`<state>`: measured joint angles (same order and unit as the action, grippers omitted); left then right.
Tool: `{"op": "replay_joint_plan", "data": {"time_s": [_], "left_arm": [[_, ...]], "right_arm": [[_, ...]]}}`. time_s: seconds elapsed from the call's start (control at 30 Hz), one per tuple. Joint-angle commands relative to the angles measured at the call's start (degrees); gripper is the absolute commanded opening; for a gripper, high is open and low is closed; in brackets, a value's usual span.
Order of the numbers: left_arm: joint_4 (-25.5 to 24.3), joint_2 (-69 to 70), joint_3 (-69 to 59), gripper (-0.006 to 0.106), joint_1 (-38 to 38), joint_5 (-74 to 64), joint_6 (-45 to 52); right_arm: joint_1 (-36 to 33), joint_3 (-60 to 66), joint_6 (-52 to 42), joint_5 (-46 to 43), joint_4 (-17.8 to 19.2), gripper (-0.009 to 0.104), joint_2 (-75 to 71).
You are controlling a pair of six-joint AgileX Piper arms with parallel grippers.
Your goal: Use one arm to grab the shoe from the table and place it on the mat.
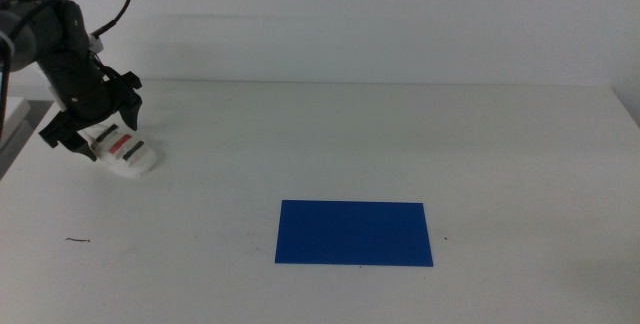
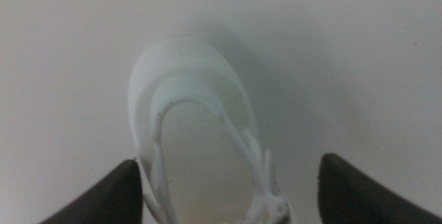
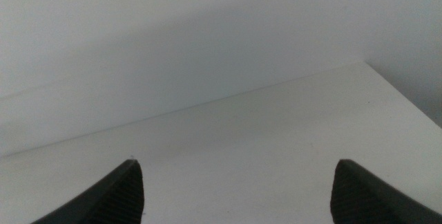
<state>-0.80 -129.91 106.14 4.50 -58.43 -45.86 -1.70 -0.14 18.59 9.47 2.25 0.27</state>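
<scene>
White shoe (image 2: 197,134) between spread jaws of left gripper (image 2: 228,189), one jaw perhaps touching it.

Shoe (image 1: 125,152), far left: white sole, two dark straps with a red strap between. Mat (image 1: 354,232), near centre: uniform dark blue, unpatterned, on a plain white table (image 1: 400,134). Arm (image 1: 62,59) and left gripper (image 1: 92,124) over the shoe: black.

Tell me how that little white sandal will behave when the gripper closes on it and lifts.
The shoe has a thick sole, so it probably stays stiff between the open jaws of the left gripper. Being small, it is likely light. The thin straps look flexible and could give if pinched.
</scene>
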Motion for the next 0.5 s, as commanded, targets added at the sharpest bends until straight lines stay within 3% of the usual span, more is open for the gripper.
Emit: {"op": "replay_joint_plan", "data": {"time_s": [0.0, 0.17, 0.27, 0.33, 0.47], "left_arm": [[-0.31, -0.23, 0.44, 0.076, 0.51, 0.35, -0.62], [-0.18, 1.18, 0.54, 0.031, 0.61, -1.78, -0.62], [3.08, 3.95, 0.54, 0.001, 0.48, -5.91, -0.62], [3.42, 6.51, 0.54, -0.002, -0.59, -8.07, -0.37], [-1.32, 12.82, -0.51, -0.002, -6.19, -10.40, -3.66]], "right_arm": [[-0.10, 0.14, -0.18, -0.48, 0.34, 0.079, -0.27], [-0.10, 0.14, -0.18, -0.48, 0.34, 0.079, -0.27], [-0.10, 0.14, -0.18, -0.48, 0.34, 0.079, -0.27], [-0.10, 0.14, -0.18, -0.48, 0.34, 0.079, -0.27], [-0.10, 0.14, -0.18, -0.48, 0.34, 0.079, -0.27]]}}
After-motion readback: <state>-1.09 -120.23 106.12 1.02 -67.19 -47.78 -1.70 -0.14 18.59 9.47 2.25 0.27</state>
